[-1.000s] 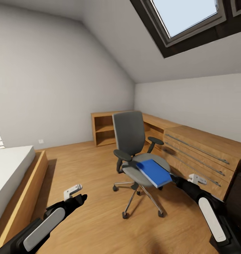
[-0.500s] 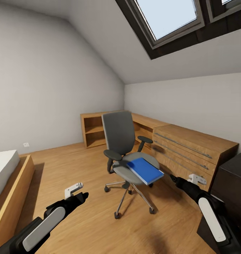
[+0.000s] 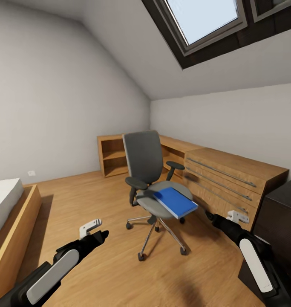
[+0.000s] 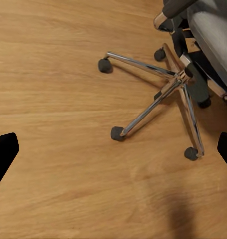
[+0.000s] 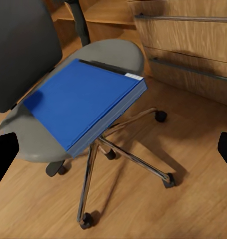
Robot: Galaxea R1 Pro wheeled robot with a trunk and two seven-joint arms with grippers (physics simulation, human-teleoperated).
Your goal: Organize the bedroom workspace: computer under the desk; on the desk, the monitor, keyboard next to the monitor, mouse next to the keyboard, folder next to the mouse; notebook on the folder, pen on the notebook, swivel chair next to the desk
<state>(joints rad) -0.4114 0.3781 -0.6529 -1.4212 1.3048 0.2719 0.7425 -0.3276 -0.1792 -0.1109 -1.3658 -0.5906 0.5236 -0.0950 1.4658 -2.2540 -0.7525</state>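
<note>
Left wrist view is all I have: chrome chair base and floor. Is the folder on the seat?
Observer: Yes, the blue folder lies flat on the swivel chair seat, one corner overhanging the front edge.
Operator: Which gripper is closer to it?
Observer: The right gripper; in the head view it sits just beside the chair, with the left gripper further off.
Operator: What is behind the chair?
Observer: A light-wood drawer chest along the wall.

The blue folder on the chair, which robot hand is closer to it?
Right. The right gripper sits just beside the folder, near its corner; the left gripper hangs farther away across the chair's base.
</note>
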